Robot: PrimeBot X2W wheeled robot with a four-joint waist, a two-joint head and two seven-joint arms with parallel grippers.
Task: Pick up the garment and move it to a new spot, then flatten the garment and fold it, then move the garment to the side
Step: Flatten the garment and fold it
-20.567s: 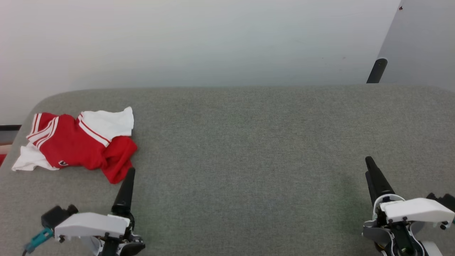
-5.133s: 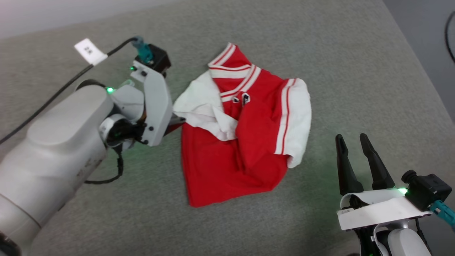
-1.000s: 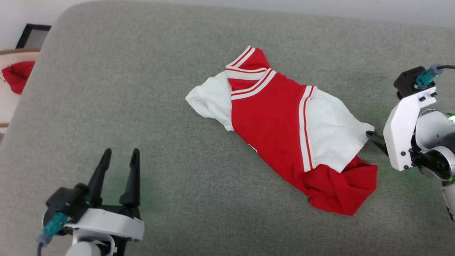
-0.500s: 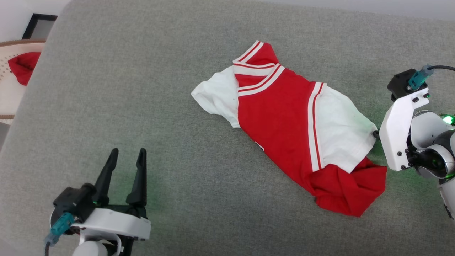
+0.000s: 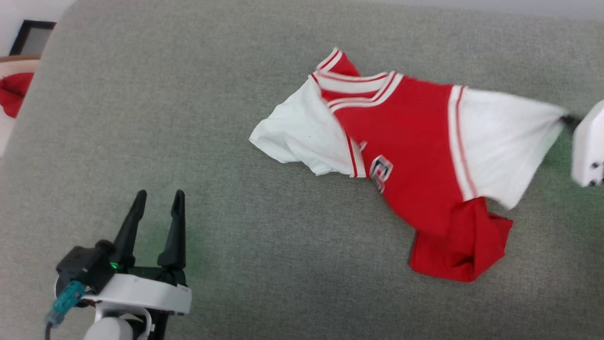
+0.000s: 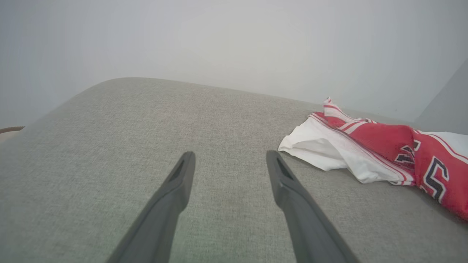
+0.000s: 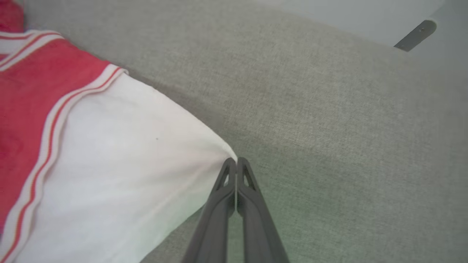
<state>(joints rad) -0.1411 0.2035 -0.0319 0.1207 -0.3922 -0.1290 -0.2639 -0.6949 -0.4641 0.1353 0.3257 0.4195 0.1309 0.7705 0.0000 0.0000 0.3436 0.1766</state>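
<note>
**A:** Head view, where's the garment (image 5: 406, 141)?
**B:** On the grey surface (image 5: 236, 118), right of centre, one white sleeve (image 5: 500, 137) stretched taut rightward. The left gripper (image 5: 159, 194) sits lower left, well apart from it, jaws spread.
**A:** Left wrist view?
**B:** Jaws spread over bare surface, the garment off to the right.
**A:** Right wrist view?
**B:** The right gripper (image 7: 236, 161) has its jaws pressed together, pinching the sleeve's corner.

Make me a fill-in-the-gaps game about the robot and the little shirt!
The right gripper is shut on a ___ sleeve of the shirt.
The left gripper stands ___ and holds nothing.
The shirt lies on a ___ surface.
Missing words: white, open, grey.
</note>
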